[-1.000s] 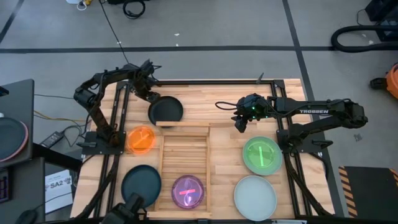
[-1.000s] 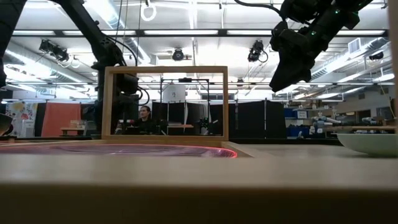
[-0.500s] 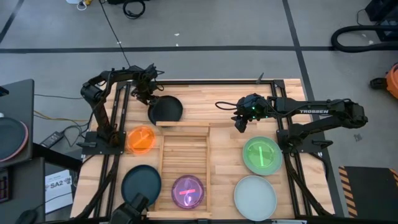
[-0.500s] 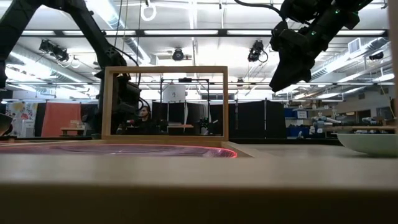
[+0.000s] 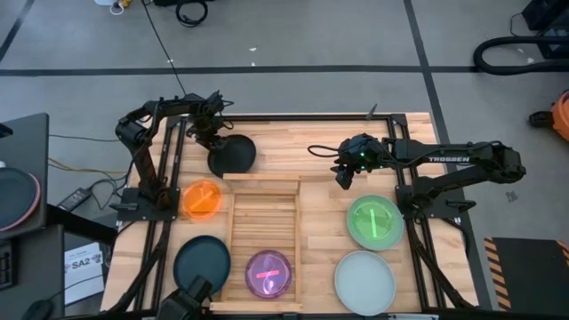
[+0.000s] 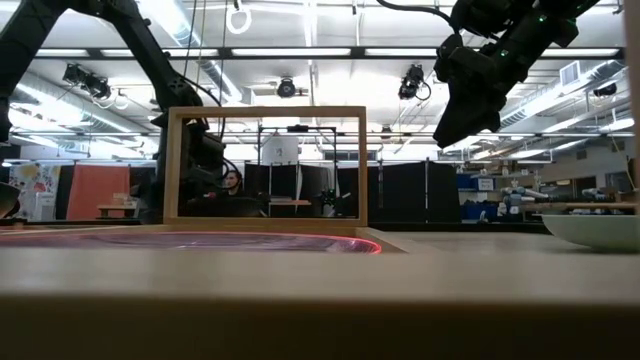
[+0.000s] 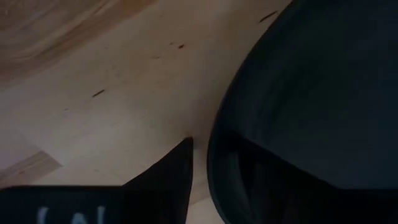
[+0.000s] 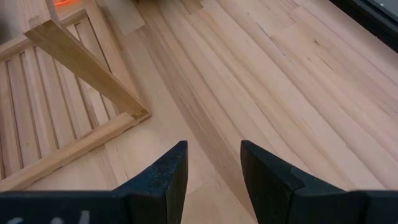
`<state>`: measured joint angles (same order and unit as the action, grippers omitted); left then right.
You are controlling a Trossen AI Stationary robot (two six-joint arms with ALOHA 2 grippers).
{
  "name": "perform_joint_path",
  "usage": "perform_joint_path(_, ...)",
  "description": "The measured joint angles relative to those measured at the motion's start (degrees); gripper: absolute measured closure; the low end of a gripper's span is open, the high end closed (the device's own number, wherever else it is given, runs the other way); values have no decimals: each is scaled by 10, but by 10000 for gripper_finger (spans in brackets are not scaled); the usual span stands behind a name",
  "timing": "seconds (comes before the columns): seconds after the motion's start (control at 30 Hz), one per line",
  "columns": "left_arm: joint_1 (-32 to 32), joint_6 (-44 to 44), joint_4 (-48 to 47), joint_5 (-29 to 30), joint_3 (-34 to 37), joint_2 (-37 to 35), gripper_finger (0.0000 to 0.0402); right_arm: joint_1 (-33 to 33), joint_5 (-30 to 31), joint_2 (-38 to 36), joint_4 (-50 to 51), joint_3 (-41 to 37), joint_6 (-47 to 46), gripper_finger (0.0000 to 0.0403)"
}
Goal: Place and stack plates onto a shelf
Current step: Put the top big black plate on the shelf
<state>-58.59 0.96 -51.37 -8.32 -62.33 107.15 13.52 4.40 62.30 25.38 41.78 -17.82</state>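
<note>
The black plate [image 5: 234, 156] lies on the table just beyond the shelf's [image 5: 264, 222] far end. My left gripper [image 5: 212, 140] points down at the plate's far-left rim and is closing on it. A purple plate [image 5: 268, 273] rests flat on the shelf's near end. On the table lie an orange plate [image 5: 203, 199], a dark teal plate [image 5: 202, 262], a green plate [image 5: 374, 221] and a pale plate [image 5: 364, 282]. My right gripper [image 5: 343, 180] hangs open above bare table, right of the shelf's far right corner [image 8: 134, 115]. My left gripper has the black plate's far-left rim [image 7: 214, 165] between its two fingers, one finger [image 7: 168, 180] outside the rim and the other inside the dish. The fingers come from above, pointing down. The plate's far side [image 5: 249, 162] rests on the table.
An upright wooden frame [image 6: 265, 165] stands at the shelf's far end, right next to the black plate. Black rails [image 5: 169, 169] run along the table's left and right sides. Bare planks lie between the shelf and the green plate.
My left gripper has sunk onto the black plate's far-left rim. The plate has slid a little toward the table's left and far edges.
</note>
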Motion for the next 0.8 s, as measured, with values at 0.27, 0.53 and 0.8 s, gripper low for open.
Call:
perform_joint_path(0.27,-1,-1,0,-1,0,1,305,0,0,0,0,0,0,249)
perform_joint_path(0.53,-1,-1,-1,-12,1,1,339,0,0,0,0,0,0,249)
perform_joint_path(0.8,-1,-1,-1,-16,1,2,350,0,0,0,0,0,0,249)
